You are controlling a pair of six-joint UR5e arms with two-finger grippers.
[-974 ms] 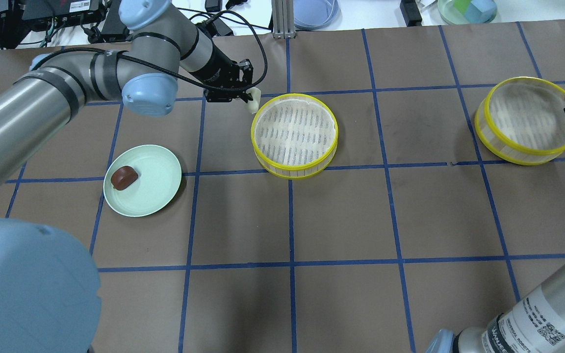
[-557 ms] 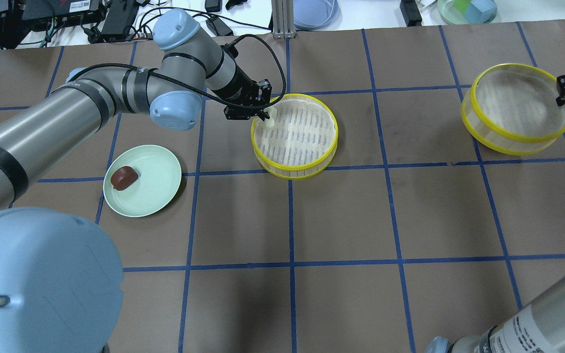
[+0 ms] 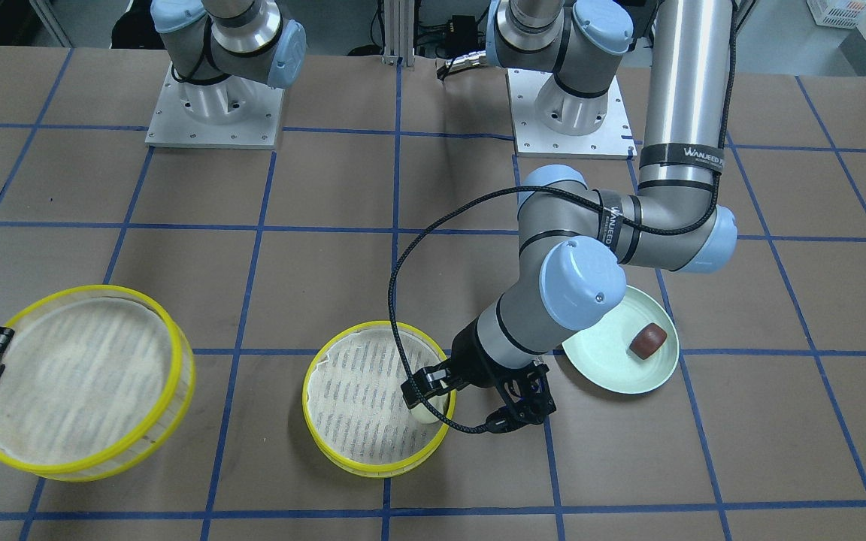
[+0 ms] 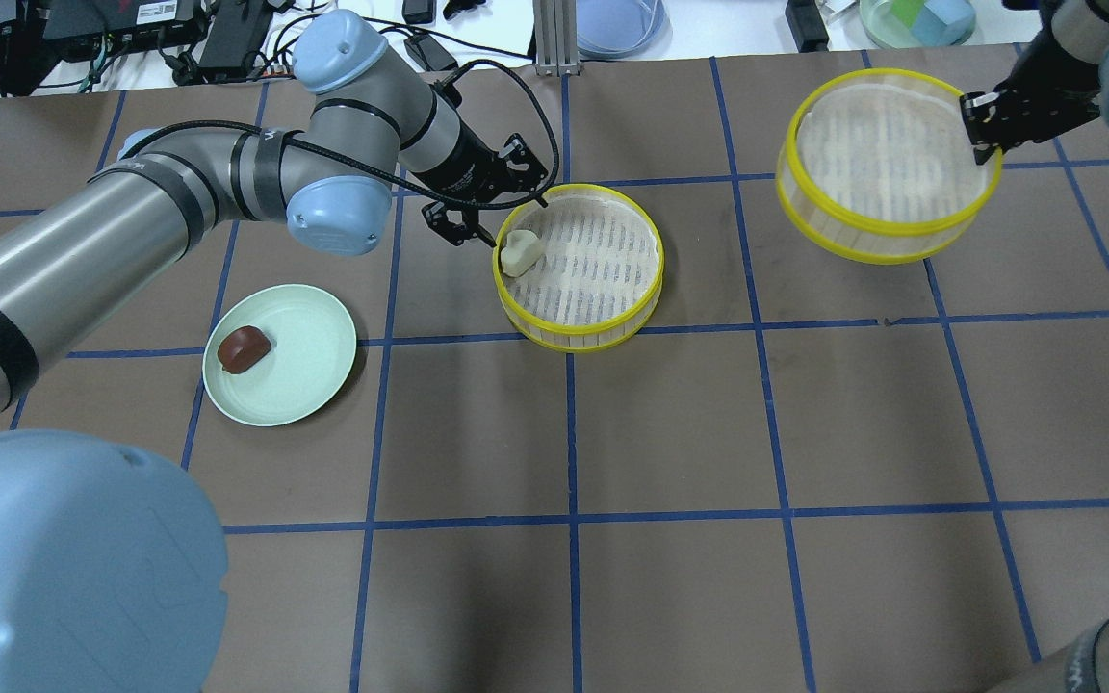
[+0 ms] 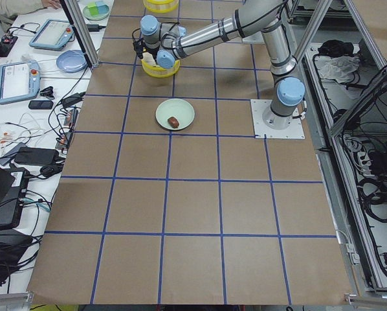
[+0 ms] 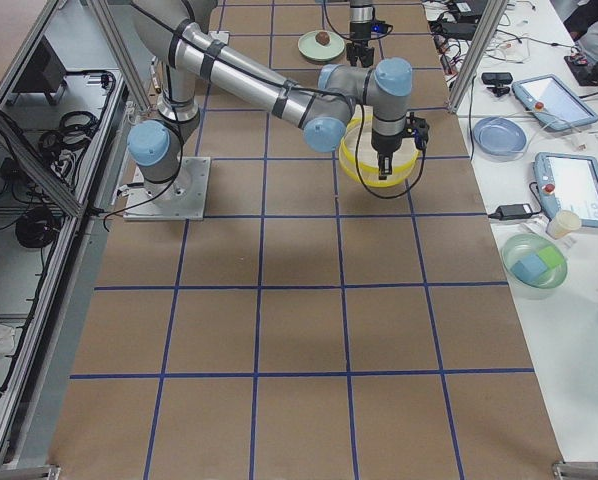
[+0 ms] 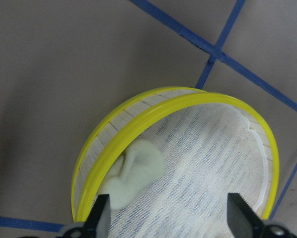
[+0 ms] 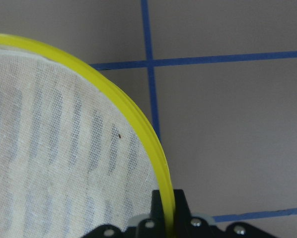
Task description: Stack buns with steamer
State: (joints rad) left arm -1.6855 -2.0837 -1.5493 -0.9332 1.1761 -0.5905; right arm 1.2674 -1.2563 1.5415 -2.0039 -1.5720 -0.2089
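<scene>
Cream bun [image 4: 520, 252] lies in the steamer [image 4: 578, 332] by its rim, just below my spread left jaws. Brown bun [image 4: 244, 348] sits on the plate [image 4: 314, 356], nearer my left arm; right jaws clench the second steamer [image 4: 863, 226]

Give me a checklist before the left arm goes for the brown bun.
1. White bun lying in the middle steamer basket: ok, just inside its rim.
2. Left gripper open, bun not clamped: ok.
3. Brown bun uncovered on the green plate: ok.
4. Right gripper shut on the rim of the second steamer basket: ok.
5. White bun below the rim for stacking: cannot tell.
</scene>
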